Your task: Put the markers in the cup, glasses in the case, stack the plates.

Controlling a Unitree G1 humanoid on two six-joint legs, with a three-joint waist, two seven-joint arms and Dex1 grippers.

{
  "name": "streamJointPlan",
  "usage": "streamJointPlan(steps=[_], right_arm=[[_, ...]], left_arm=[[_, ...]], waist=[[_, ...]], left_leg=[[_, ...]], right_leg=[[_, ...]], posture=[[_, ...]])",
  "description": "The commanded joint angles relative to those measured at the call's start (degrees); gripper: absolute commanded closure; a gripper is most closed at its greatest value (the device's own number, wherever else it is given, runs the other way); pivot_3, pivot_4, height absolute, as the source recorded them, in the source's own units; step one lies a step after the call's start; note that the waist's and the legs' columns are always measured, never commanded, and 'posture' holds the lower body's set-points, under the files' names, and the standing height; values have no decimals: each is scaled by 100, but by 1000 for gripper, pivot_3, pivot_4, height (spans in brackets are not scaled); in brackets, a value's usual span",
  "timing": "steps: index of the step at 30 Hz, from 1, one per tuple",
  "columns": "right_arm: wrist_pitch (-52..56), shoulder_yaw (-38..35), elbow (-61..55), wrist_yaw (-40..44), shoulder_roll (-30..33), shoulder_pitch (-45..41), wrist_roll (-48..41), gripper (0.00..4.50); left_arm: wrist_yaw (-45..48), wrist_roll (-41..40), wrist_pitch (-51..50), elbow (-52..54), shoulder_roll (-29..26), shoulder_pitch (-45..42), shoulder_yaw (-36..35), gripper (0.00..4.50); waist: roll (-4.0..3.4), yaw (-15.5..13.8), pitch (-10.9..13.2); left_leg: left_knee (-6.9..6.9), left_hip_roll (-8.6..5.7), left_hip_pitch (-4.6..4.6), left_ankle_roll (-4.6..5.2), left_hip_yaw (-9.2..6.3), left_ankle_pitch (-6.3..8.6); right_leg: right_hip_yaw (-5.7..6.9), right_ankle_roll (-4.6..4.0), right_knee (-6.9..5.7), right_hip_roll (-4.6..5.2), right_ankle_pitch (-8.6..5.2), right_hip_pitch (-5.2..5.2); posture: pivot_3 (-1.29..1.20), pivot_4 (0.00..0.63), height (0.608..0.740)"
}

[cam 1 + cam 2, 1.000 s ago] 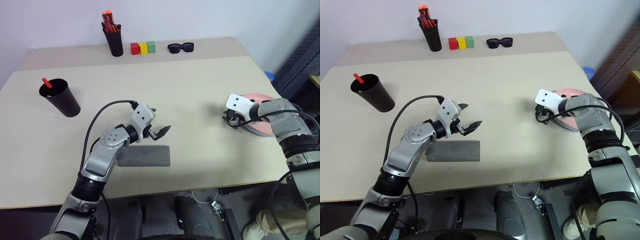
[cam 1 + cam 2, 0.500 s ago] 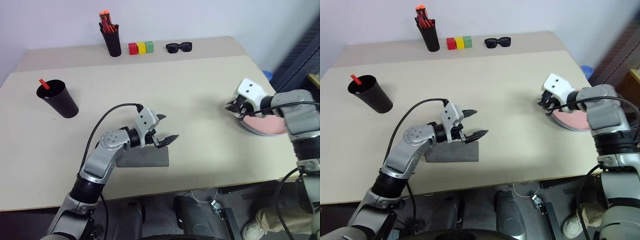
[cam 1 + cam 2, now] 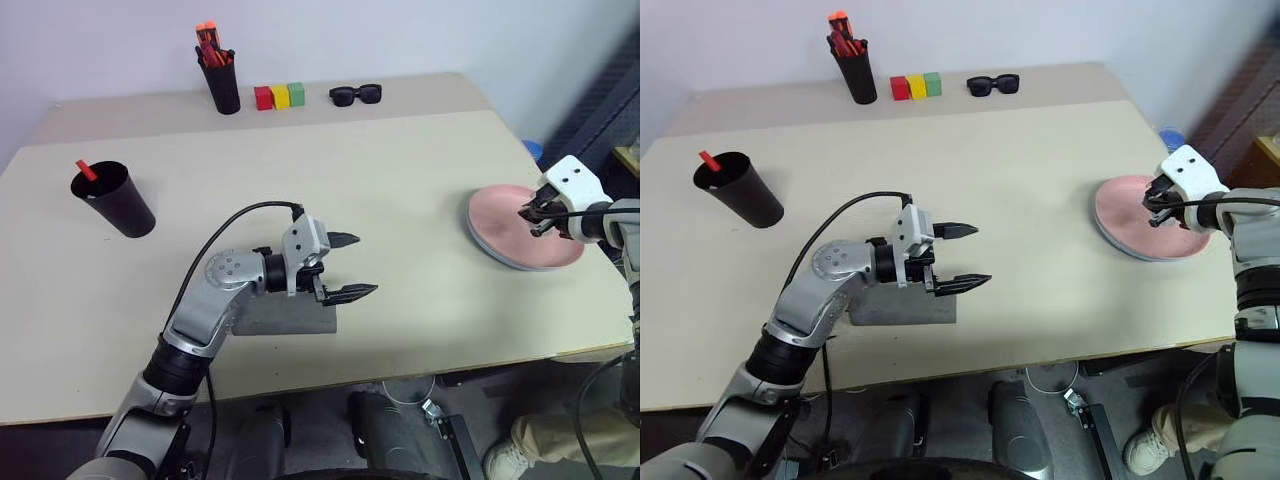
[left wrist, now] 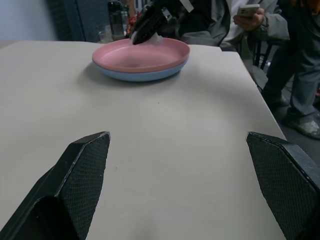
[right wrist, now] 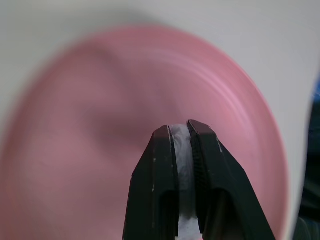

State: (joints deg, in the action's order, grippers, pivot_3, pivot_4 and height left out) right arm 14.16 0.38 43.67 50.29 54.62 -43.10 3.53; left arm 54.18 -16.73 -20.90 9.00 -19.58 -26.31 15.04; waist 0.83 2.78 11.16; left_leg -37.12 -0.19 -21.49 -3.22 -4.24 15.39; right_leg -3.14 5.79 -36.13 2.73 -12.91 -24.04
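wall: plain white, behind the far edge
surface: beige, matte, two boards joined
floor: dark

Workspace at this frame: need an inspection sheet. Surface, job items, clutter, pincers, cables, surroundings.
Surface: beige rectangular table, no spills seen.
Job's things: round pink plate sits stacked on light blue plate; wide black tapered cup holds a red-capped marker; flat grey glasses case lies closed under the left arm; black sunglasses lie at the far edge.
Clutter: slim black pen holder with orange-red pens, red, yellow and green blocks, all at the far edge.
Grippers: left pincer open, empty, above the table; right pincer nearly shut, over the pink plate.
Cables: black cable looping over the left arm.
Surroundings: seated person holding a phone.
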Motion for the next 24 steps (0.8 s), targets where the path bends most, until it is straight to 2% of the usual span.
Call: streamJointPlan(steps=[1,5,6,7,12,17,20,24], right_arm=[[-230,-206,371,-203,-69,-304,-98,2774],[-254,-432,603,-564,-160,-445,-242,697],[-214,-497,614,-647,-175,-486,-292,286],[-171,-560,585,-669,-184,-515,-365,64],[262,-1333,-52,-656,-455,-541,-1259,64],[847,-2239,-2368,-1132,-1439,202,-2510,64],[976,-2055,-3838,-1474,-2117,852,-2754,64],[825,-1531,-4765,-1786,-2771,1370,-2637,64]], left_arm=[[58,-30,123,41,22,-84,35,0],[49,-27,106,45,17,-68,20,0],[38,-24,101,45,18,-62,17,0],[19,-10,105,39,17,-56,14,0],[-252,87,228,-91,57,-33,-140,0],[-1088,382,690,-400,157,13,-605,0],[-1787,534,1022,-669,234,67,-1066,0],[-2312,530,1252,-768,260,217,-1557,0]], waist=[[0,3,0],[0,-22,0],[0,-25,0],[0,-31,0],[0,-23,0],[-1,-21,0],[-3,-42,-1],[-3,-46,-1]], left_leg=[[0,0,0,0,0,0],[-2,0,-2,0,2,0],[-2,0,-2,0,2,0],[-2,0,-3,0,2,0],[-2,0,-3,0,2,0],[2,4,1,1,-6,0],[-1,5,-1,0,-15,0],[-5,2,-6,0,-10,0]], right_leg=[[-1,0,0,0,0,0],[-4,1,0,-1,0,0],[-5,1,0,0,0,0],[-5,1,1,0,0,0],[-5,1,2,0,0,1],[-6,2,-4,-7,0,0],[0,2,-7,-8,1,0],[0,3,-4,-1,1,0]], posture=[[0,150,740],[0,150,740],[0,150,740],[0,150,740],[0,150,740],[0,150,740],[0,150,740],[0,150,740]])
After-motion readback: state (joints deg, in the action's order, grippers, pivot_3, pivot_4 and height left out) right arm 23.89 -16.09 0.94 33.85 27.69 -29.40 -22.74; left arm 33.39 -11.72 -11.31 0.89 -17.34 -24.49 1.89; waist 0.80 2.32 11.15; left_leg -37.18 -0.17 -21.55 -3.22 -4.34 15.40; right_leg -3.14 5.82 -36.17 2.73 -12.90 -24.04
